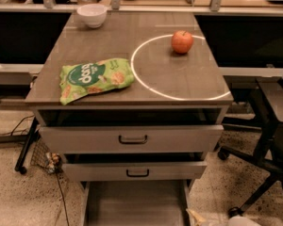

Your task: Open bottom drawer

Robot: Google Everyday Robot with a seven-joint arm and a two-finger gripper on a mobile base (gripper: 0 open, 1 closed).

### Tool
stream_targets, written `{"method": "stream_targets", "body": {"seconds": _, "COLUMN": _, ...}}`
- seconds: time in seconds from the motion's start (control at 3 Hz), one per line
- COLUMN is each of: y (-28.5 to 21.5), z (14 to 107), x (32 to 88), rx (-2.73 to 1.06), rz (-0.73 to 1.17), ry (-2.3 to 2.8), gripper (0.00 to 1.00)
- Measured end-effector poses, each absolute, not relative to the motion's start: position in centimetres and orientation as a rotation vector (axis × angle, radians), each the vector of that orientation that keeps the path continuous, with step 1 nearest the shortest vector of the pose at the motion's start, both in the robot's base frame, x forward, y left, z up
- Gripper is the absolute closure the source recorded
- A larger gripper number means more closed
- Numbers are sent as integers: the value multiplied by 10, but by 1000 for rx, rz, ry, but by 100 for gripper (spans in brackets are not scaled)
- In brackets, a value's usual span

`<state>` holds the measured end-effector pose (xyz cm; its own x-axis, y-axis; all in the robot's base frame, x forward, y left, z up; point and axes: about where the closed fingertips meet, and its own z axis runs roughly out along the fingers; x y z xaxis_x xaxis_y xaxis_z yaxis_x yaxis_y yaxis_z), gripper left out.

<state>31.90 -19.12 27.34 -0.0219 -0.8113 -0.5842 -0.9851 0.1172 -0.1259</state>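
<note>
Dim warm light, tabletop [132, 27] glare, gripper [194, 217] seemingly at bottom edge

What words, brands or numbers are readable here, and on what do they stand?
Crumpled green snack bag on the grey tabletop: large white brand lettering, too blurred to read; smaller print unreadable.
White bowl, red apple, grey bottom drawer: no text.
Gripper: barely in view, nothing to read on it.
</note>
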Motion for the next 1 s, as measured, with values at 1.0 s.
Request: {"method": "stream_targets", "body": {"seconds": 1.0, "y": -258, "z": 382, "x": 357, "rx": -1565, "rz": 269, "ry": 1807, "gripper": 0}}
